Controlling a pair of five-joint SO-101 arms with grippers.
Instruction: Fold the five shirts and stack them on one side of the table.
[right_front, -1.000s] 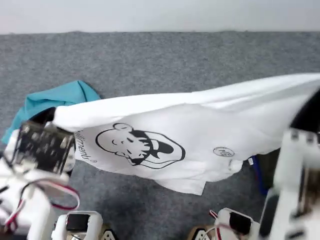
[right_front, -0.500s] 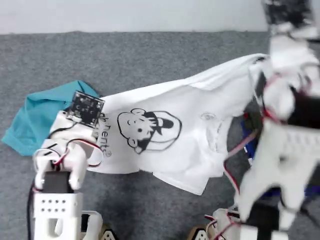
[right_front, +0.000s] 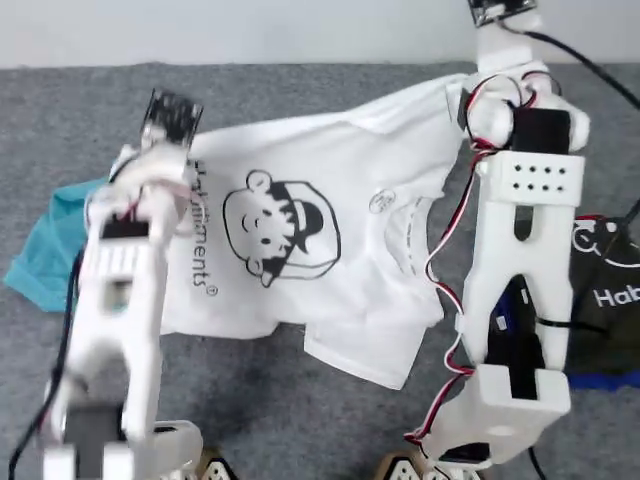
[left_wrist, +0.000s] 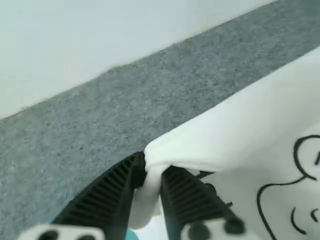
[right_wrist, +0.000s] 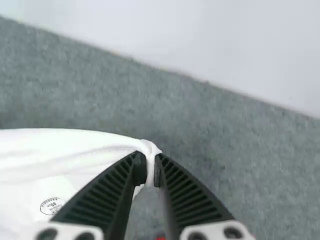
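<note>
White shirt (right_front: 300, 230), grasped by left gripper (left_wrist: 151, 169) and right gripper (right_wrist: 149, 161), swung back, half hiding seemingly a teal shirt (right_front: 42, 265).

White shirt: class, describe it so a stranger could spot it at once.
Across the middle of the grey table spreads the white shirt. Unlike the teal shirt and dark shirt flanking it, it bears a black cartoon face.

The high view looks down over the grey felt tabletop (right_front: 300, 90); the wrist views sit close behind the left claw (left_wrist: 151, 169) and right claw (right_wrist: 150, 160), sharing the white printed shirt (right_front: 380, 160).
</note>
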